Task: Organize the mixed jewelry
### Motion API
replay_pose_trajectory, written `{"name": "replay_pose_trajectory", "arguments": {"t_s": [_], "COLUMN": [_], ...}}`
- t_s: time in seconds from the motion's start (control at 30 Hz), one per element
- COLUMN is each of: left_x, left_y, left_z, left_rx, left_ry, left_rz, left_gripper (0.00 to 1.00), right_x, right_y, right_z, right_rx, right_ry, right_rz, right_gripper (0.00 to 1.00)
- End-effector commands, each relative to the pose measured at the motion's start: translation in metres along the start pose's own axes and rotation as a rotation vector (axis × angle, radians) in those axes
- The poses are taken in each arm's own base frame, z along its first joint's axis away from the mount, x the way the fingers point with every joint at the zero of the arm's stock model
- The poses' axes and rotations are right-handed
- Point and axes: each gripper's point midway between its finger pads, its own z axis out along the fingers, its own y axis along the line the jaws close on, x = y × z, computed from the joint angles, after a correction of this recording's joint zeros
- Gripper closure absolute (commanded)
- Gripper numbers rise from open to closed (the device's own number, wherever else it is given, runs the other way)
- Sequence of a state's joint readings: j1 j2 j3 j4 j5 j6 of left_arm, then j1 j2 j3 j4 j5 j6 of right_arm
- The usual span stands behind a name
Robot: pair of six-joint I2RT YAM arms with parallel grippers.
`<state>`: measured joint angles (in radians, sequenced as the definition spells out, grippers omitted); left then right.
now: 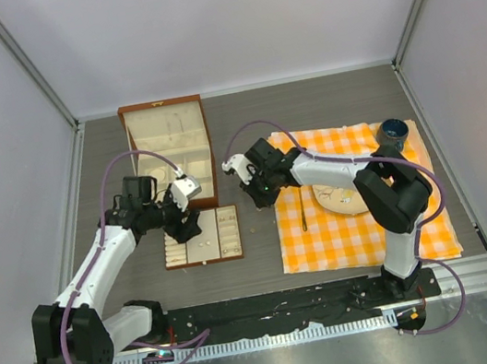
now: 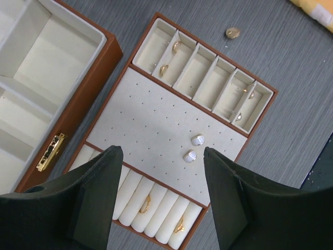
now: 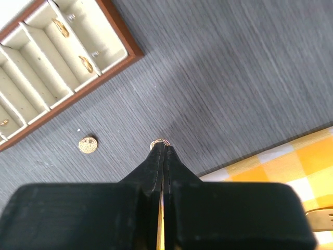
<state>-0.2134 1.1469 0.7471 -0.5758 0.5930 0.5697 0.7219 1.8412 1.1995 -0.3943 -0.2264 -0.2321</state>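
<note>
My right gripper (image 3: 160, 147) is shut on a tiny gold ring-like piece (image 3: 159, 141), its tips down at the grey table just left of the checked cloth; it also shows in the top view (image 1: 255, 194). A round gold stud (image 3: 87, 145) lies loose on the table next to it, also seen in the left wrist view (image 2: 232, 33). My left gripper (image 2: 161, 151) is open and empty above the jewelry tray (image 2: 151, 114). The tray holds two pearl-like studs (image 2: 197, 139), gold rings in its rolls (image 2: 145, 204) and gold pieces in its compartments (image 2: 176, 47). No silver bracelet shows clearly.
The open wooden box (image 1: 168, 152) stands behind the tray (image 1: 205, 261). An orange checked cloth (image 1: 363, 227) on the right carries a plate (image 1: 340, 198) and a dark cup (image 1: 394, 130). A gold fork tip (image 3: 320, 213) lies on the cloth.
</note>
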Motion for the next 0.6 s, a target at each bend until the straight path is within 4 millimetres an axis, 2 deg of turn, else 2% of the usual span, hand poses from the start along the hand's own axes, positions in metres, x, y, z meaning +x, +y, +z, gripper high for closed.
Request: {"name": "replay_pose_trajectory", "arguments": {"t_s": [0.0, 0.17, 0.3, 0.57], "left_x": [-0.032, -0.044, -0.064, -0.102], "left_y": [-0.003, -0.006, -0.012, -0.011], "left_z": [-0.003, -0.004, -0.004, 0.002], "left_rx": [0.025, 0.048, 0.093, 0.101], "left_ry": [-0.137, -0.178, -0.266, -0.378], "left_rz": [-0.003, -0.007, -0.048, -0.063], "left_gripper": [0.32, 0.32, 0.34, 0.33], "right_x": [-0.048, -0.061, -0.074, -0.114], "right_y": [0.004, 0.01, 0.014, 0.024], "right_z": [-0.033, -0.049, -0.063, -0.104], "right_rx": [-0.023, -0.049, -0.105, -0.278], "right_ry": [-0.126, -0.158, -0.198, -0.296], "right_rz": [-0.006, 0.017, 0.062, 0.132], "right_gripper": [0.99, 0.99, 0.99, 0.99]}}
